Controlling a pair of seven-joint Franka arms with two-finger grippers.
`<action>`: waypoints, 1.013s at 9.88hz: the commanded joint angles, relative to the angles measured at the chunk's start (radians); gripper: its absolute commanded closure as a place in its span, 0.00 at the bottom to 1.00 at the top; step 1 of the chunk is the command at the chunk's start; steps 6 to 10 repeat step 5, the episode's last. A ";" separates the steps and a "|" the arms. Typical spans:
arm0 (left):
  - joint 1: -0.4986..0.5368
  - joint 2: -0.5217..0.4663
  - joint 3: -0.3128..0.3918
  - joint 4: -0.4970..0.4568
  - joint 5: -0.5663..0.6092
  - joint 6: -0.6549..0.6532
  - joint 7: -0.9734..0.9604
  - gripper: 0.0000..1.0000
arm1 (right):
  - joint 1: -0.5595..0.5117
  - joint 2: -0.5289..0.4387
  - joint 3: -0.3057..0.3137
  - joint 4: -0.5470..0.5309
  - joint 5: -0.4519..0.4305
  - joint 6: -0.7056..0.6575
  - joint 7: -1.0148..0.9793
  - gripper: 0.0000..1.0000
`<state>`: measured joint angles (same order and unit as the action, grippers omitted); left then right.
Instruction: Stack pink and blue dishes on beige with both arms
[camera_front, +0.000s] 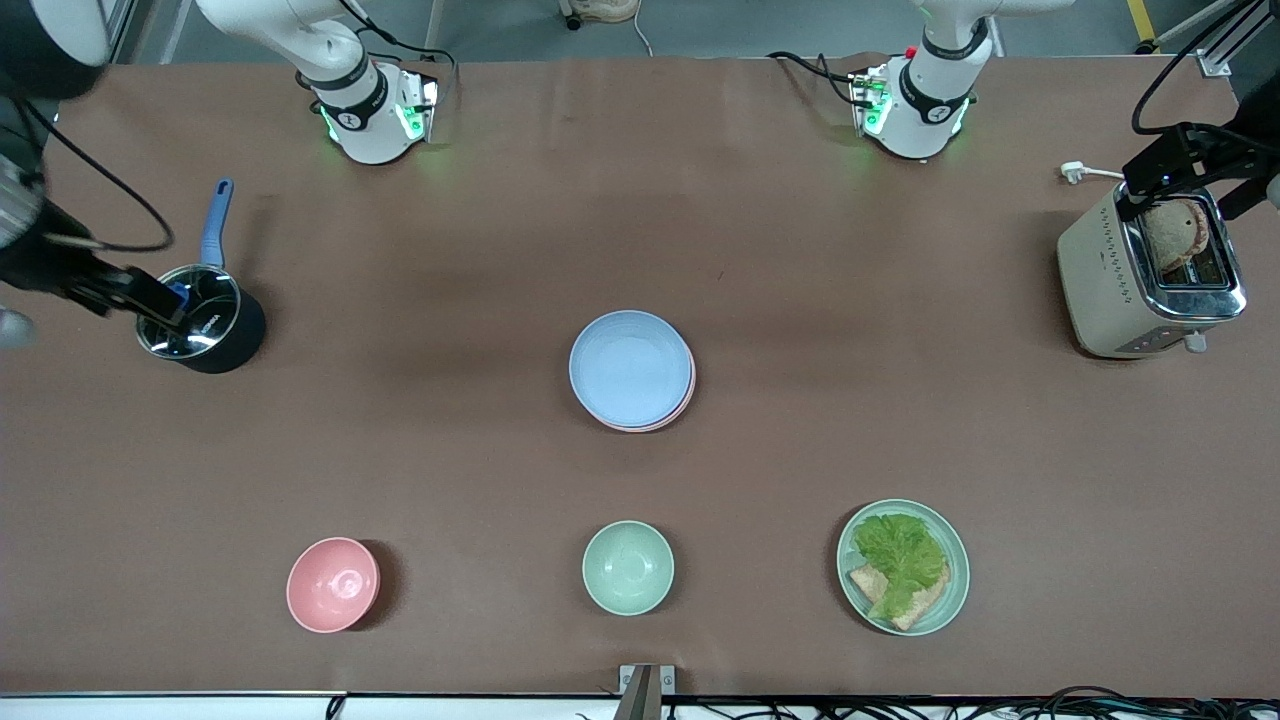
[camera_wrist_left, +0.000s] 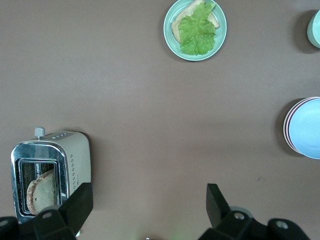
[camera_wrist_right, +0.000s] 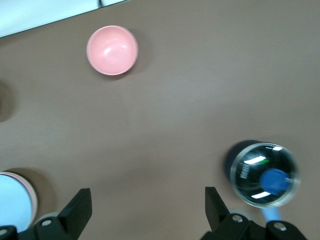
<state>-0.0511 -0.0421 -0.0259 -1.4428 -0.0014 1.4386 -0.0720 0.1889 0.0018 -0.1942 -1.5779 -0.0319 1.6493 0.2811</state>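
Looks basically done: the blue plate (camera_front: 630, 367) sits on the pink plate (camera_front: 683, 402) mid-table, well apart from both grippers (beige presumably hidden underneath). The left gripper (camera_wrist_left: 147, 210) hangs spread apart over the toaster (camera_front: 1150, 275), and the right gripper (camera_wrist_right: 148, 210) spread apart over the saucepan (camera_front: 200, 322).

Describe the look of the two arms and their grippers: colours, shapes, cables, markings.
Both arms are glossy white and rounded, with black joint bands, small black markings and green lights at the bases. Black cables run to each base. The left gripper and right gripper are matte black, each with two flat, angular fingers and round screw heads on the finger mounts.
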 joint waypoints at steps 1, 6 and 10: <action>-0.006 -0.002 0.009 -0.033 -0.015 -0.012 0.005 0.00 | -0.246 -0.006 0.203 0.119 -0.026 -0.170 0.033 0.00; -0.006 -0.001 0.009 -0.034 -0.015 -0.012 0.005 0.00 | -0.266 -0.028 0.136 0.133 0.010 -0.213 -0.152 0.00; -0.006 -0.001 0.009 -0.034 -0.015 -0.012 0.005 0.00 | -0.266 -0.028 0.136 0.133 0.010 -0.213 -0.152 0.00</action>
